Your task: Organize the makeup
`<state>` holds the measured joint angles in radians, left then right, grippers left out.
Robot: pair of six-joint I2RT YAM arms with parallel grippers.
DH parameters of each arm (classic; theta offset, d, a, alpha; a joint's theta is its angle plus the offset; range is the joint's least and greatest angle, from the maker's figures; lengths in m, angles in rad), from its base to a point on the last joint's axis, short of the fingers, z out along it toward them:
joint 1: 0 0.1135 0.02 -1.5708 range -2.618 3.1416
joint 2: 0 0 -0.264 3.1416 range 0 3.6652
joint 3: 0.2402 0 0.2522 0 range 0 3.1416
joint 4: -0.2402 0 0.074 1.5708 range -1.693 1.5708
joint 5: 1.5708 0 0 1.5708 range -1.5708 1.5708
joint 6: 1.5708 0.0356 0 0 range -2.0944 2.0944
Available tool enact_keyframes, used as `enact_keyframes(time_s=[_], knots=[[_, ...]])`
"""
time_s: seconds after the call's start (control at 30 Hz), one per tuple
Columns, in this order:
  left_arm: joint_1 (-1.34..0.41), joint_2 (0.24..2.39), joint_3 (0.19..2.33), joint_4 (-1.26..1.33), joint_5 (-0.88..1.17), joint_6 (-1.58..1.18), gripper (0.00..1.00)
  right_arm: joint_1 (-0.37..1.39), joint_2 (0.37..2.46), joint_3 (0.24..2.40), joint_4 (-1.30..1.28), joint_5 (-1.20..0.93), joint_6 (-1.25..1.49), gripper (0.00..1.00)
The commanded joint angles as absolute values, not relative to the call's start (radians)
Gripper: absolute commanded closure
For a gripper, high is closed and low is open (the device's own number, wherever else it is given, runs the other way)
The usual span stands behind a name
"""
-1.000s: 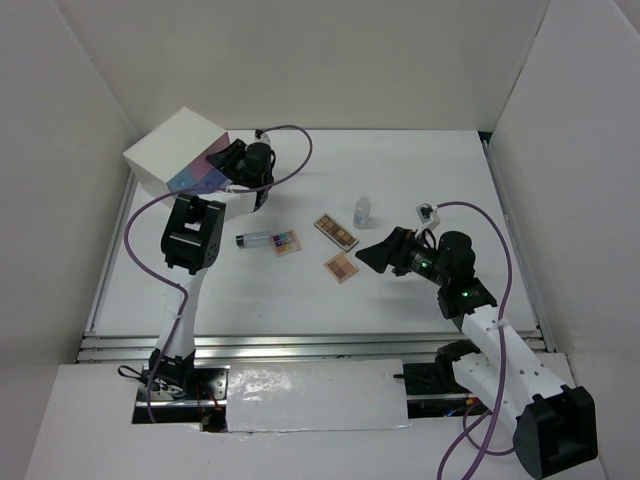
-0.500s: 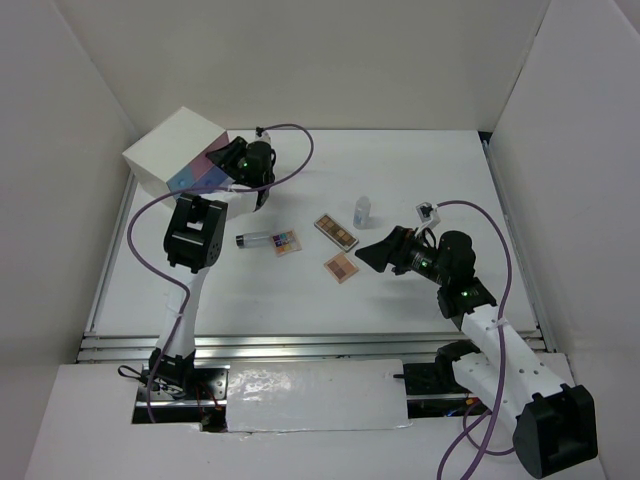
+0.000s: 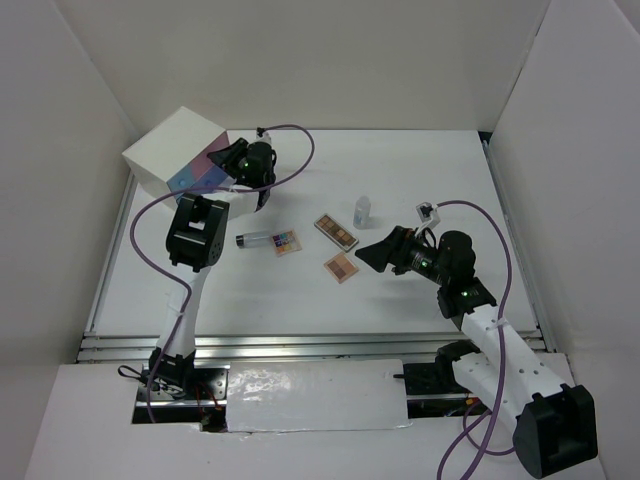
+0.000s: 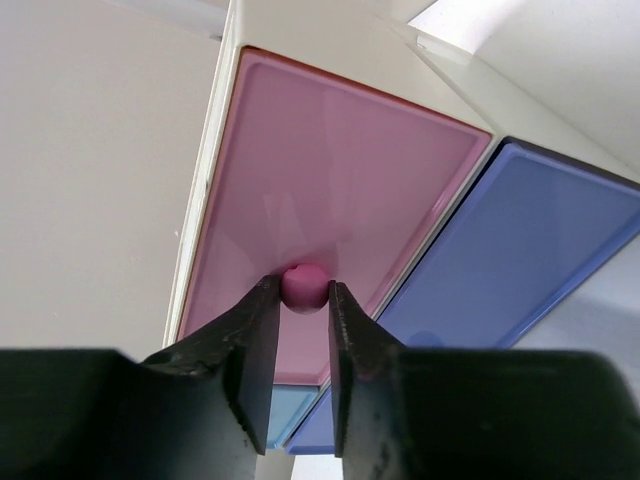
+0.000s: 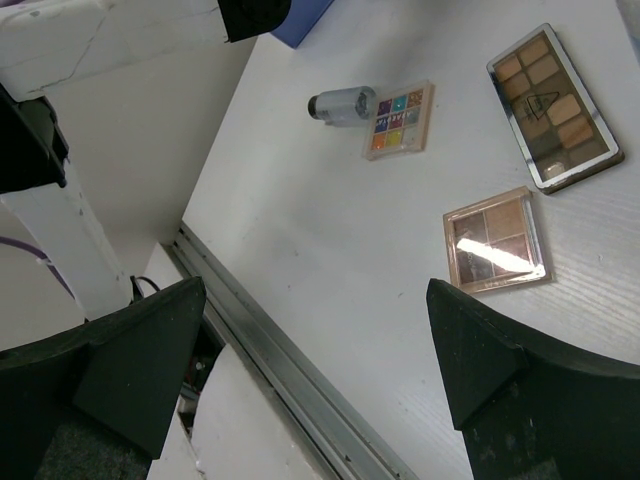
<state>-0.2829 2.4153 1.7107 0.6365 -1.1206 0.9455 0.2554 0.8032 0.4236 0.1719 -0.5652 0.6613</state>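
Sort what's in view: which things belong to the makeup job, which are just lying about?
Job: multicoloured palette, long brown palette, square tan palette, clear dark-capped tube, small clear bottle, drawer box with its pink knob.
Lying about: purple cable, table-edge rail.

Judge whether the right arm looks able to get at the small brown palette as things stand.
Probably yes. The right gripper hangs open just short of the palette, which lies flat and alone on the table, with nothing between them.

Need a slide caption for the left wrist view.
Left gripper pinches the pink knob on the pink drawer, blue drawer alongside.
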Motion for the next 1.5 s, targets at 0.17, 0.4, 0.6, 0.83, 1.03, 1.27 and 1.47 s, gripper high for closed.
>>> enact_keyframes(time_s=[0.17,0.4,0.6,0.83,1.03,1.27,1.47], knots=[[-0.273,2.428,1.733,0.712,-1.140,0.956,0.76,0.258,0.808,0.417,0.216,-0.581,0.658,0.00],[-0.310,2.396,1.697,0.755,-1.157,0.969,0.89,0.258,0.802,0.419,0.215,-0.578,0.657,0.00],[-0.374,2.370,1.637,0.856,-1.190,1.031,0.96,0.258,0.785,0.420,0.203,-0.566,0.650,0.00],[-0.425,2.324,1.583,0.850,-1.230,0.994,1.00,0.259,0.776,0.419,0.195,-0.561,0.649,0.00],[-0.495,2.278,1.517,0.907,-1.259,1.003,0.99,0.259,0.758,0.420,0.183,-0.552,0.644,0.00],[-0.509,2.283,1.496,0.937,-1.290,1.012,0.58,0.258,0.759,0.420,0.187,-0.561,0.647,0.00],[-0.523,2.234,1.520,0.812,-1.293,0.888,0.24,0.258,0.761,0.420,0.186,-0.561,0.646,0.00]])
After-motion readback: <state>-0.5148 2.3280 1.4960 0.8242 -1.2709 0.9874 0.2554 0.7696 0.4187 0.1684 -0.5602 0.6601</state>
